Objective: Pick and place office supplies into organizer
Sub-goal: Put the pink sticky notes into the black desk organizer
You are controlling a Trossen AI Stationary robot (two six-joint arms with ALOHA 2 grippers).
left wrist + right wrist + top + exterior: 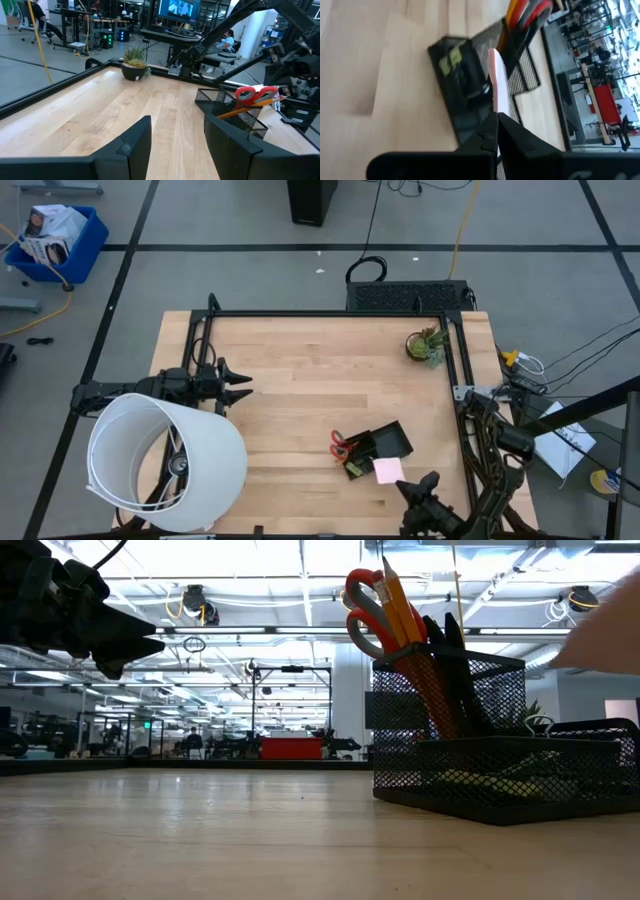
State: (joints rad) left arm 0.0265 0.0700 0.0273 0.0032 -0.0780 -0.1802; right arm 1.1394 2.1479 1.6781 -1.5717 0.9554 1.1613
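Right hand (496,131) pinched shut on pink sticky-note pad (497,85), poised over black mesh organizer (385,445) at surface's (300,380) five o'clock. Red-handled scissors (370,605) and orange pencil (400,600) stand upright in organizer's cup. Left hand (235,387) parked at nine o'clock, fingers (127,147) apart, empty. Potted plant (425,345) at one o'clock.
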